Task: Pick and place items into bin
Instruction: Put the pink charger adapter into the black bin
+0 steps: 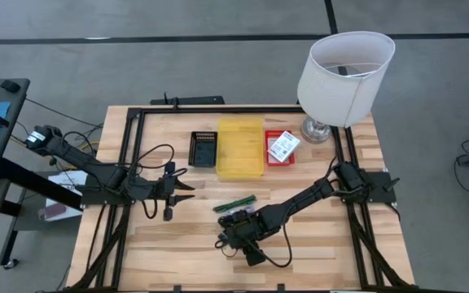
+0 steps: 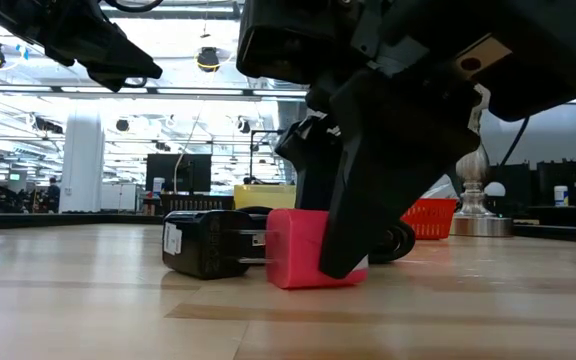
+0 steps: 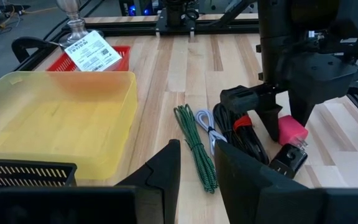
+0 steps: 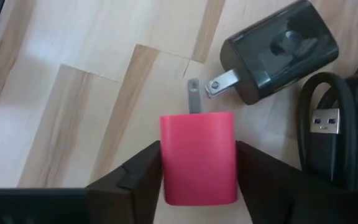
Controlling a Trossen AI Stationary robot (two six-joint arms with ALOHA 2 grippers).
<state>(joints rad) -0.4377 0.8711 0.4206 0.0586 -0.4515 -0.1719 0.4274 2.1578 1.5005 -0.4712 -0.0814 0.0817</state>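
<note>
A small pink-red plug block point(image 4: 197, 158) stands on the table near the middle, its metal prongs point(image 4: 193, 96) pointing away from my right gripper point(image 4: 197, 163), which is shut on it. A black charger point(image 4: 278, 53) and a coiled black cable point(image 4: 347, 137) lie flat right beside it. The bundled green cord point(image 3: 194, 146) and a grey cord point(image 3: 209, 127) lie on the wood, between my open left gripper point(image 3: 197, 171) and the block. The left gripper hovers left of centre point(image 1: 186, 189). The yellow tray point(image 1: 240, 146) sits at the far middle. A white labelled packet point(image 1: 283, 145) leans in a red basket point(image 1: 269, 159). My right gripper pinches the pink-red block by its two opposite side faces point(image 4: 166, 155), one finger point(image 4: 135, 171) on each side. The fingers come slanting down from above. In the low view the block's base point(image 2: 308, 280) rests on the table, with a finger point(image 2: 368, 200) against its side.
A black slotted tray point(image 1: 203, 148) lies left of the yellow tray. A white-shaded lamp point(image 1: 344, 73) stands at the far right corner. Black frame rails point(image 1: 137, 122) edge the table. Bare wood lies along the near edge point(image 1: 177, 260).
</note>
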